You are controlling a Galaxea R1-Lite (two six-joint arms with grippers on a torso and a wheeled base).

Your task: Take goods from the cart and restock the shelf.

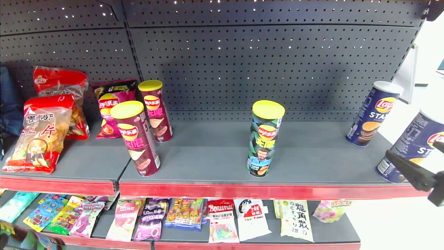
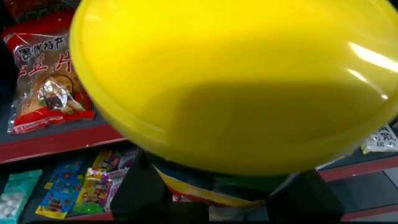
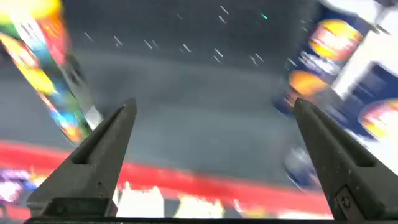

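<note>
My left gripper [image 2: 217,199] is shut on a chips can with a yellow lid [image 2: 236,81]; its dark fingers [image 2: 134,196] flank the can body below the lid. On the grey shelf [image 1: 215,156] a green can [image 1: 265,139] stands upright at the middle, and two maroon cans [image 1: 137,139] [image 1: 156,111] stand to the left. Two blue cans [image 1: 373,114] [image 1: 411,139] stand at the right end. My right gripper [image 1: 414,152] hangs open in front of the nearer blue can, nothing between its fingers [image 3: 99,162]. Its wrist view shows the green can [image 3: 43,68] and the blue cans [image 3: 317,68].
A purple chips bag [image 1: 112,107] and red snack bags [image 1: 41,135] fill the shelf's left section. Bare shelf lies between the green can and the blue cans. The lower shelf [image 1: 333,232] holds several flat snack packets. A pegboard back wall [image 1: 263,69] closes the rear.
</note>
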